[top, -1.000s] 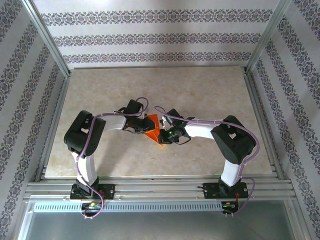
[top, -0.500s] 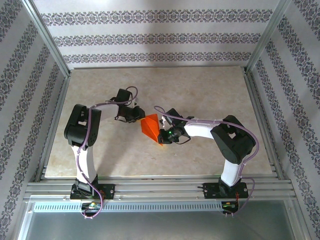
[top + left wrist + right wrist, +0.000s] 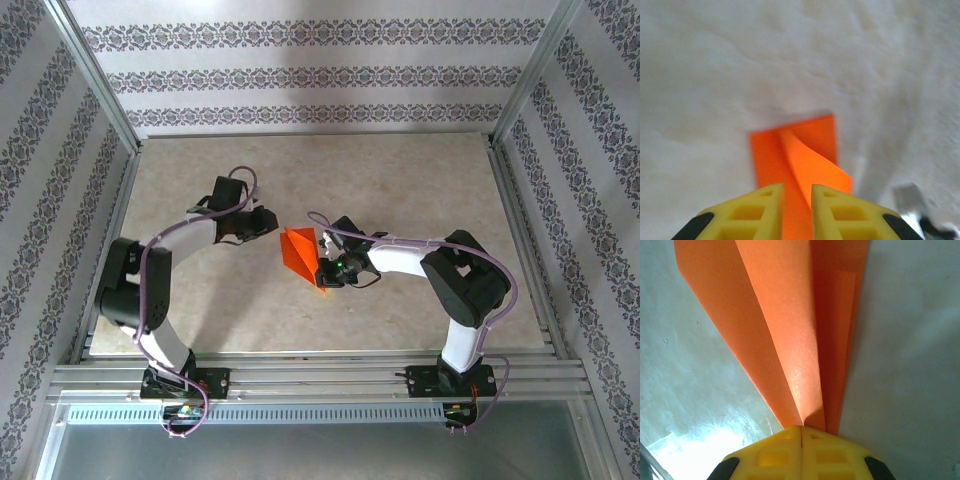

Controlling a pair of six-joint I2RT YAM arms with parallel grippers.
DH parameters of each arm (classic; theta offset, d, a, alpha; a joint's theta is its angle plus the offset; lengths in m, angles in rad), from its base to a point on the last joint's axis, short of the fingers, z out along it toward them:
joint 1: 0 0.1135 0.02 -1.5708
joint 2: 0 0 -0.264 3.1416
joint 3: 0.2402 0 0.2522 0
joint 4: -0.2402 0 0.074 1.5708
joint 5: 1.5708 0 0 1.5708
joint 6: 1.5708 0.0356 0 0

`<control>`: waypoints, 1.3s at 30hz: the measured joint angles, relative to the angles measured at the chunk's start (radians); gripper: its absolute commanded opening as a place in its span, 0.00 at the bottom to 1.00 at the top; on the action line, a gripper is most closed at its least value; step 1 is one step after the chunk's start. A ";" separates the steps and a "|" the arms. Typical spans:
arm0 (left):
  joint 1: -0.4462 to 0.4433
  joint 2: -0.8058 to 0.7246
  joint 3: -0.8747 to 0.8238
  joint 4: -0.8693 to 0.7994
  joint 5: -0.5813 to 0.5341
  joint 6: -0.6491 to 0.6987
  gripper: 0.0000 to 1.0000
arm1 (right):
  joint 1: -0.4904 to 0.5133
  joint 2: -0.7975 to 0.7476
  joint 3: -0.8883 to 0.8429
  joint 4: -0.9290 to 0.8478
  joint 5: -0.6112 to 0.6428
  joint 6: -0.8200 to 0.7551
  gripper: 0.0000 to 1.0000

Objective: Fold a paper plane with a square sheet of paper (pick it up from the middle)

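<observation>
Change: the left arm has swung away toward the left side of the table (image 3: 420,180). A second ago its wrist sat right over the paper's left half; now the left end effector (image 3: 268,222) is drawn back, just beside the paper and apart from it.
Left end effector: in its own wrist view (image 3: 797,192) the yellow fingers (image 3: 760,210) stand a narrow gap apart with nothing pinched between them. The orange seen through the gap lies on the table beyond the tips.
Right end effector: it has not shifted over the last second (image 3: 324,272). Its wrist view (image 3: 801,432) shows the fingers pressed together on the narrow end of the paper, which fans out from the tips.
Task thing: the square sheet of paper (image 3: 299,250) is near the table's middle, between the two wrists. It is no longer a flat square but a creased wedge, pinned at its near end.
Paper shape: the left wrist view (image 3: 810,165) shows one flap curling up off the layer below. The right wrist view (image 3: 785,315) shows long folds running away from the grip, not lying flat.
Reading: my guess is the left arm has just finished a press or fold and released. The flap springing up suggests that crease is weak.
Progress: mid-fold, not yet a slim dart.
Next call: likely a fresh approach to flatten or re-fold the lifted flap while the right side holds.
</observation>
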 measured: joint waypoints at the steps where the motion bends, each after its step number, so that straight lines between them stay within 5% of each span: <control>1: -0.031 -0.013 -0.018 0.027 0.016 -0.018 0.21 | 0.000 0.002 0.001 -0.001 -0.001 0.000 0.00; 6: -0.141 0.048 -0.052 0.137 0.079 -0.081 0.17 | 0.000 0.004 0.005 -0.006 -0.002 0.000 0.00; 16: -0.143 0.232 -0.015 0.198 0.089 -0.098 0.17 | 0.000 0.005 0.005 -0.005 -0.003 0.000 0.00; 39: 0.061 0.378 0.227 0.032 0.094 0.041 0.19 | 0.000 0.013 0.004 0.011 -0.002 0.000 0.00</control>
